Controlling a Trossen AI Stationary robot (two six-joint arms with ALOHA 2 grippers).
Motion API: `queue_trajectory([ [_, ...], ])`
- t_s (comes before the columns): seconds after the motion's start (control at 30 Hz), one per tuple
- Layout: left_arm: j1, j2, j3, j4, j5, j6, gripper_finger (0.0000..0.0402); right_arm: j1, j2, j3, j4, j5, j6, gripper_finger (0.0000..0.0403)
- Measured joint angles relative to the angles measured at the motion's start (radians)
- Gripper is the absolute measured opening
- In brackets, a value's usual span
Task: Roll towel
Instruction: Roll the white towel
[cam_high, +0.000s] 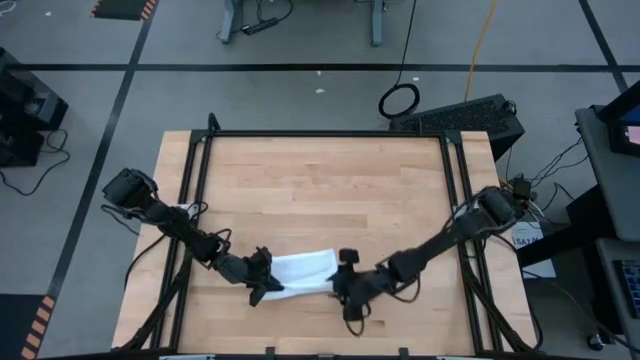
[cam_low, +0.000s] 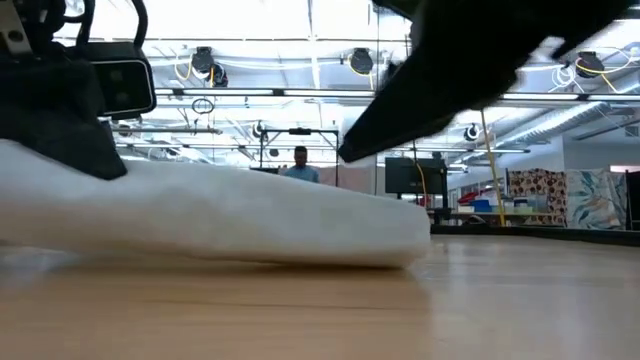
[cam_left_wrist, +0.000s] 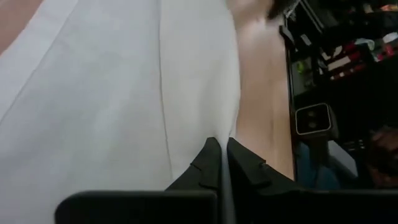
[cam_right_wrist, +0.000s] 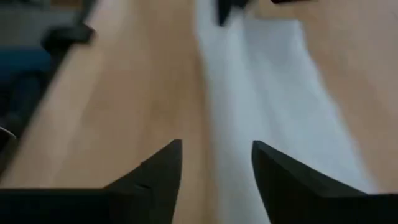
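Item one, nearest my low camera: towel (cam_low: 215, 215), white, folded into a long narrow strip near the table's (cam_high: 320, 190) front edge, between both arms. Item two: left gripper (cam_left_wrist: 222, 163), clenched on the towel's left end. Item three: right gripper (cam_right_wrist: 216, 163), fingers parted, at the towel's right end, gripping nothing I can see.

The white towel (cam_high: 300, 270) is lying folded into a narrow strip near the desk's (cam_high: 320, 190) front edge.
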Motion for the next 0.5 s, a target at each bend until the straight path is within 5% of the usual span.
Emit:
queue_trajectory([
  [0.23, -0.002, 0.045, 0.000, 0.012, -0.013, 0.015, 0.0012, 0.084, 0.138, -0.050, 0.361, 0.251, -0.051, 0.0256],
  [0.5, -0.011, 0.094, 0.001, 0.045, -0.013, -0.011, 0.0012, -0.001, 0.202, -0.007, 0.404, 0.120, -0.106, 0.0280],
])
